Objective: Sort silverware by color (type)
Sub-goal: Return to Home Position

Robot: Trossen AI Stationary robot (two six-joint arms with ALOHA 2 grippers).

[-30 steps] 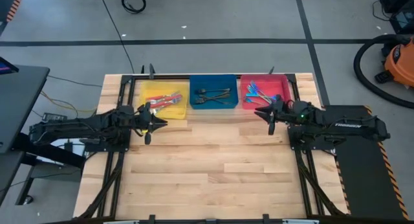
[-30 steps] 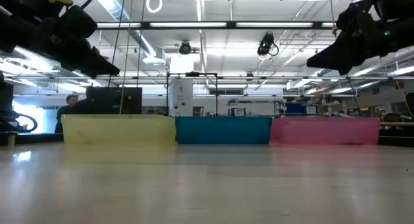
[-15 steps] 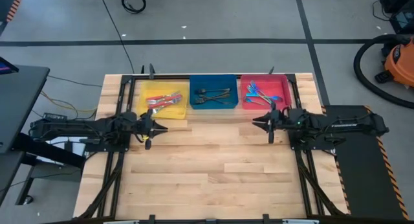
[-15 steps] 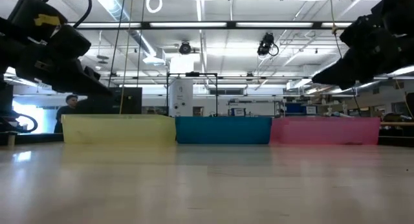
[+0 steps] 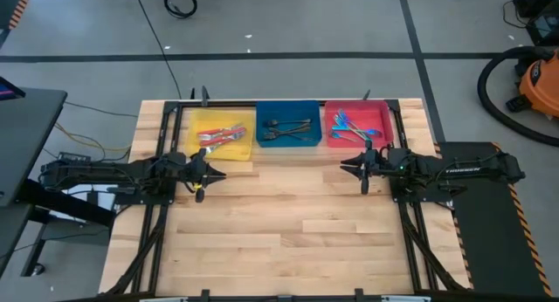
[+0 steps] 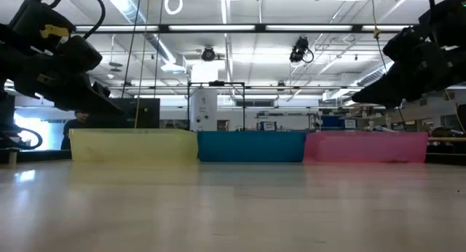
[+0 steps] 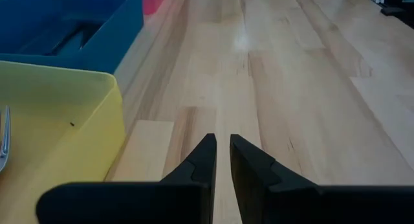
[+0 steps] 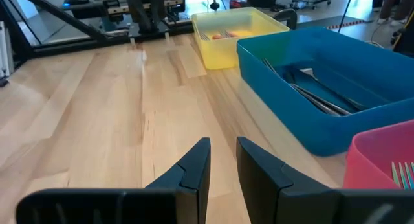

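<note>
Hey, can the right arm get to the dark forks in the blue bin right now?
Probably yes: the right gripper hangs empty near the open-topped blue bin, and nothing covers the dark forks.

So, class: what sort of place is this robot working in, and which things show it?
Probably a robotics lab or workshop: taped grey concrete floor, orange shop vacuum, and long ceiling strip lights.
</note>
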